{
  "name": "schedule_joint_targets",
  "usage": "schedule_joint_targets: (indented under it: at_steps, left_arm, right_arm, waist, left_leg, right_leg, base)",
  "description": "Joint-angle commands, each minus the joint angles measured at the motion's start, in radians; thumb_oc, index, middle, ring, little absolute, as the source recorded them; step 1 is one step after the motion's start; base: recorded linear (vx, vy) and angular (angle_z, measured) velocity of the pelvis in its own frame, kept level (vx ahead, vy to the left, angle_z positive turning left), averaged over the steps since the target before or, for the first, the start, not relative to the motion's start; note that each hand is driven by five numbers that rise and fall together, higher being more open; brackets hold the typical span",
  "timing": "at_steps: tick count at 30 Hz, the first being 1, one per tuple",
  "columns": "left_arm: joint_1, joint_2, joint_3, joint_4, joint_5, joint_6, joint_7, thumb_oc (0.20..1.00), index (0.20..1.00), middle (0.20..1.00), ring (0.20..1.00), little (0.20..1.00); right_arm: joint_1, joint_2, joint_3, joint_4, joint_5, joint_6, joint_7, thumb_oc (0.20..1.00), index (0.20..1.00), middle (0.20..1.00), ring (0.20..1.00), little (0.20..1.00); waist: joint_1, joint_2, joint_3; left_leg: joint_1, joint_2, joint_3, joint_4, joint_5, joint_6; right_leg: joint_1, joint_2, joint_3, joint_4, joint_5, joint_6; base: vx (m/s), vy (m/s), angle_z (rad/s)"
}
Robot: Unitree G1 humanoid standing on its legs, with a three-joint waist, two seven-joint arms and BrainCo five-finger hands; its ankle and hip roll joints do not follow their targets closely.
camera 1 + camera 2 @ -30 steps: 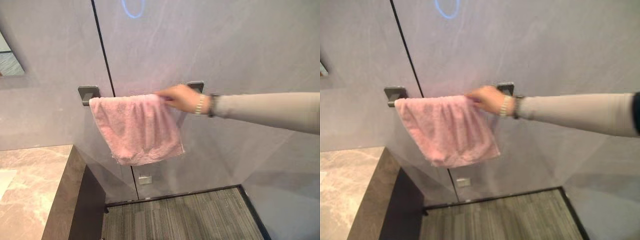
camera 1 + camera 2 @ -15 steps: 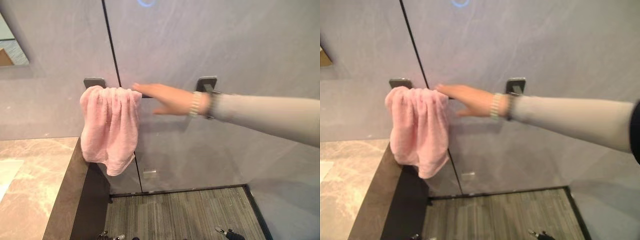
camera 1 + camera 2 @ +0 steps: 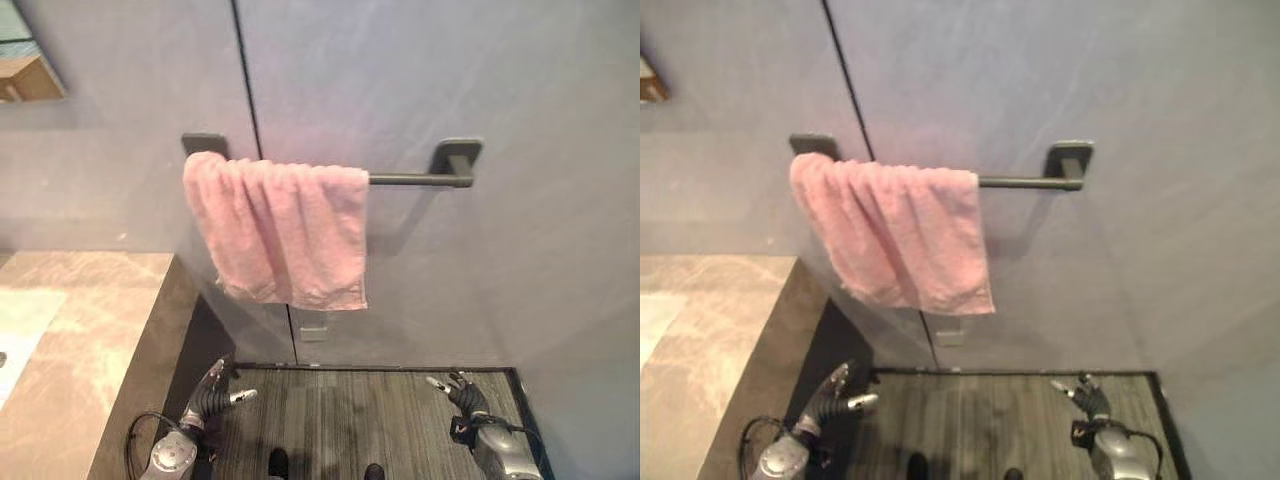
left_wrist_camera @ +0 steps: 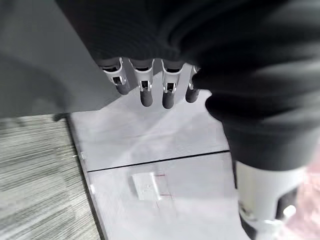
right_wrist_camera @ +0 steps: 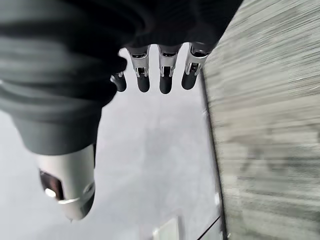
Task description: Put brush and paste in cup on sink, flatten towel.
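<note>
A pink towel (image 3: pixel 280 230) hangs bunched in folds over the left half of a dark wall rail (image 3: pixel 415 180); the rail's right half is bare. My left hand (image 3: pixel 207 392) hangs low beside the counter's dark side, fingers relaxed and open, holding nothing; its fingers (image 4: pixel 145 87) point toward the grey wall. My right hand (image 3: pixel 462 390) hangs low at the right over the striped floor, open and holding nothing, its fingers (image 5: pixel 165 75) straight.
A marble sink counter (image 3: pixel 80 340) runs along the left, with a dark side panel below it. A mirror corner (image 3: pixel 30 60) shows at the upper left. A small white wall plate (image 3: pixel 313 327) sits under the towel. Striped grey flooring (image 3: pixel 350 420) lies below.
The person's arm has pulled away out of view. The towel, bunched tight at the rail's left end half a second ago, now spreads wider. Both my hands have risen into view.
</note>
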Motion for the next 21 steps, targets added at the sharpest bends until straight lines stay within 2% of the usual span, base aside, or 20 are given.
schedule_joint_targets:
  at_steps: [1, 7, 14, 15, 16, 17, 19, 21]
  left_arm:
    - [-0.006, 0.045, 0.038, -0.022, -0.002, -0.037, -0.009, 1.000, 1.000, 1.000, 1.000, 1.000]
    - [0.030, 0.078, 0.017, -0.050, 0.042, -0.025, -0.054, 1.000, 1.000, 1.000, 1.000, 1.000]
    - [0.050, 0.105, 0.056, -0.124, 0.084, -0.031, -0.041, 1.000, 1.000, 1.000, 1.000, 1.000]
    - [0.063, 0.190, 0.110, -0.296, 0.266, -0.012, -0.026, 1.000, 1.000, 1.000, 1.000, 1.000]
    - [0.078, 0.260, 0.156, -0.439, 0.375, -0.003, -0.029, 1.000, 1.000, 1.000, 1.000, 1.000]
    - [0.125, 0.292, 0.210, -0.553, 0.382, 0.005, -0.071, 1.000, 1.000, 1.000, 1.000, 1.000]
    - [0.193, 0.299, 0.310, -0.658, 0.286, -0.005, -0.107, 1.000, 1.000, 1.000, 1.000, 1.000]
    - [0.222, 0.354, 0.368, -0.771, 0.089, -0.026, -0.155, 1.000, 1.000, 1.000, 1.000, 1.000]
  right_arm:
    - [-0.049, -0.027, 0.007, -0.090, 0.026, -0.049, -0.017, 1.000, 1.000, 1.000, 1.000, 1.000]
    - [0.000, -0.055, 0.011, -0.112, -0.062, -0.025, -0.020, 1.000, 1.000, 1.000, 1.000, 1.000]
    - [0.026, -0.057, -0.036, -0.160, -0.036, -0.047, -0.033, 1.000, 1.000, 1.000, 1.000, 1.000]
    - [0.012, -0.066, -0.053, -0.167, -0.027, -0.059, -0.046, 1.000, 1.000, 1.000, 1.000, 1.000]
    - [0.001, -0.075, -0.060, -0.182, -0.030, -0.060, -0.048, 1.000, 1.000, 1.000, 1.000, 1.000]
    - [-0.015, -0.093, -0.068, -0.196, -0.041, -0.056, -0.047, 1.000, 1.000, 1.000, 1.000, 1.000]
    - [-0.062, -0.121, -0.060, -0.197, -0.054, -0.037, -0.037, 1.000, 1.000, 1.000, 1.000, 1.000]
    - [-0.107, -0.170, -0.025, -0.277, -0.087, -0.026, -0.020, 1.000, 1.000, 1.000, 1.000, 1.000]
  waist:
    - [0.031, -0.014, -0.006]
    - [0.029, -0.013, -0.008]
    - [0.018, -0.011, -0.003]
    - [0.023, -0.010, 0.000]
    - [0.028, -0.010, 0.001]
    - [0.035, -0.008, 0.001]
    - [0.044, -0.010, 0.000]
    - [0.047, -0.010, 0.001]
  left_leg:
    - [-0.049, 0.042, -0.006, 0.010, 0.042, -0.057]
    - [-0.052, 0.048, -0.006, 0.010, 0.043, -0.060]
    - [-0.045, 0.060, 0.018, 0.010, 0.041, -0.057]
    - [-0.043, 0.063, 0.020, 0.010, 0.039, -0.060]
    - [-0.042, 0.063, 0.018, 0.010, 0.037, -0.062]
    - [-0.043, 0.064, 0.017, 0.010, 0.035, -0.061]
    - [-0.042, 0.066, 0.019, 0.010, 0.036, -0.061]
    - [-0.040, 0.066, 0.025, 0.010, 0.038, -0.062]
  right_leg:
    - [-0.025, -0.076, 0.032, 0.113, -0.045, 0.058]
    - [-0.016, -0.070, 0.021, 0.099, -0.048, 0.057]
    - [-0.030, -0.064, 0.048, 0.101, -0.047, 0.056]
    - [-0.028, -0.062, 0.048, 0.099, -0.051, 0.057]
    - [-0.025, -0.062, 0.046, 0.096, -0.053, 0.057]
    - [-0.025, -0.062, 0.044, 0.093, -0.052, 0.057]
    - [-0.022, -0.060, 0.044, 0.089, -0.050, 0.056]
    - [-0.021, -0.059, 0.048, 0.085, -0.044, 0.056]
  base:
    - [0.00, -0.031, 0.30]
    - [0.00, -0.027, 0.13]
    - [0.00, -0.007, -0.07]
    - [0.00, -0.015, -0.16]
    - [0.00, -0.015, -0.14]
    - [0.00, 0.000, 0.00]
    - [0.00, 0.000, 0.00]
    - [0.00, 0.000, 0.00]
